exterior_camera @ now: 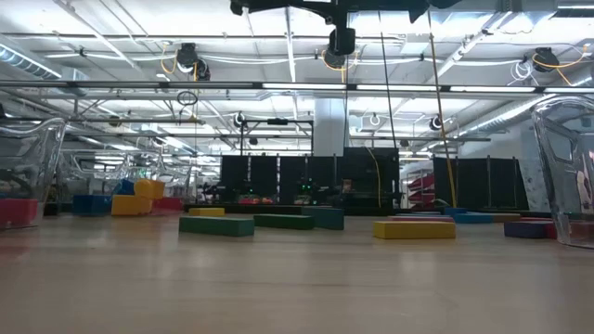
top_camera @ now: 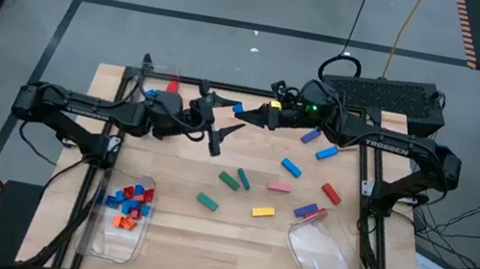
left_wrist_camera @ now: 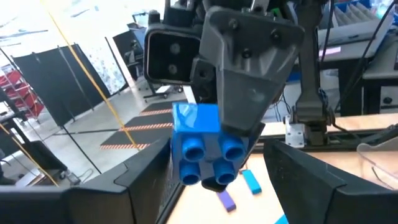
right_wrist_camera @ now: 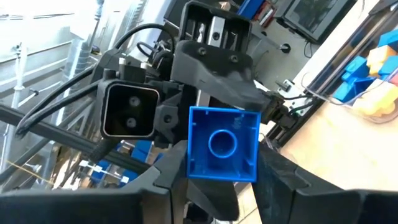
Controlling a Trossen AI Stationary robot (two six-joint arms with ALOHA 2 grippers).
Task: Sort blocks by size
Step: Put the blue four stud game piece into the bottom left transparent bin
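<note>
My right gripper (top_camera: pixel 248 112) is shut on a small blue brick (top_camera: pixel 237 109), high above the table near its far edge. The brick shows in the right wrist view (right_wrist_camera: pixel 222 144) with its hollow underside toward the camera. In the left wrist view (left_wrist_camera: pixel 202 146) its studs face the camera. My left gripper (top_camera: pixel 221 122) is open and faces the right gripper. Its fingers (left_wrist_camera: pixel 140 183) stand on either side of the brick without touching it. Loose blocks lie on the table: green (top_camera: pixel 230 180), yellow (top_camera: pixel 262 213), pink (top_camera: pixel 279 186), blue (top_camera: pixel 290 166), red (top_camera: pixel 331 194). My right gripper pinches two opposite sides of the blue brick (right_wrist_camera: pixel 191 163) between its two fingers. The fingers come about level from the table's right side. The brick is lifted clear of the table, its studs (left_wrist_camera: pixel 194 149) toward the left arm.
A clear bin (top_camera: pixel 97 228) with red, blue and orange blocks stands near left. A second bin (top_camera: pixel 175 73) with a few blocks stands far left. A third clear bin (top_camera: pixel 327 257) lies near right. More blocks, blue (top_camera: pixel 326 153) and purple (top_camera: pixel 310 137), lie far right.
</note>
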